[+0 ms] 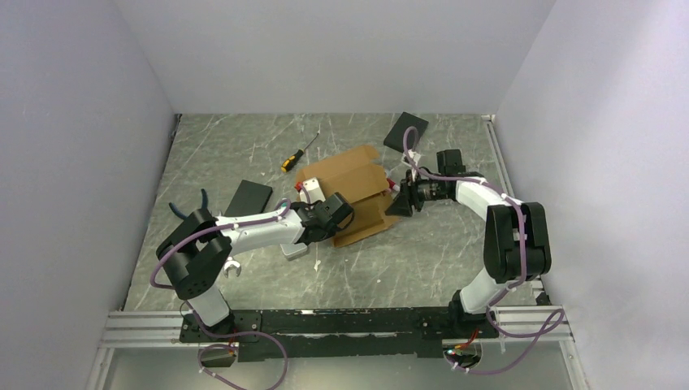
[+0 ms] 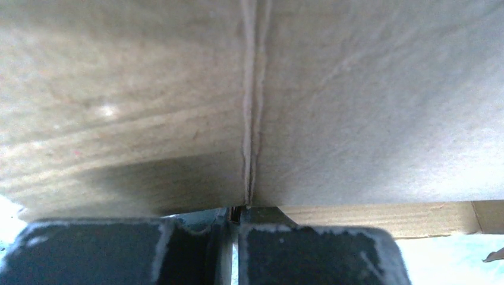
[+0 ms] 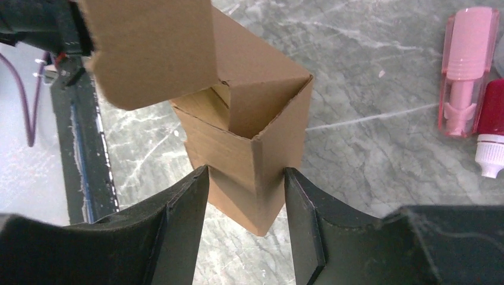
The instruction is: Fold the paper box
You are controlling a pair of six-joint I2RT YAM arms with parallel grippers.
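Observation:
The paper box [image 1: 349,180] is a tan cardboard sheet, partly folded, in the middle of the table. One end stands up as an open corner [image 3: 249,136] with a flap above it. My right gripper [image 1: 396,201] comes in from the right. In the right wrist view it [image 3: 246,178] straddles that corner, with both fingertips [image 3: 199,184] against the walls. My left gripper [image 1: 340,219] is at the sheet's front left. In the left wrist view its jaws [image 2: 235,228] are shut, just below the edge of a creased panel [image 2: 333,101] that fills the view.
A yellow-handled screwdriver [image 1: 294,157] lies behind the sheet. Black slabs lie at the left [image 1: 249,197] and back right [image 1: 405,130]. Blue-handled pliers [image 1: 201,203] lie by the left arm. A pink bottle [image 3: 466,71] and a red one [image 3: 493,101] lie beyond the corner.

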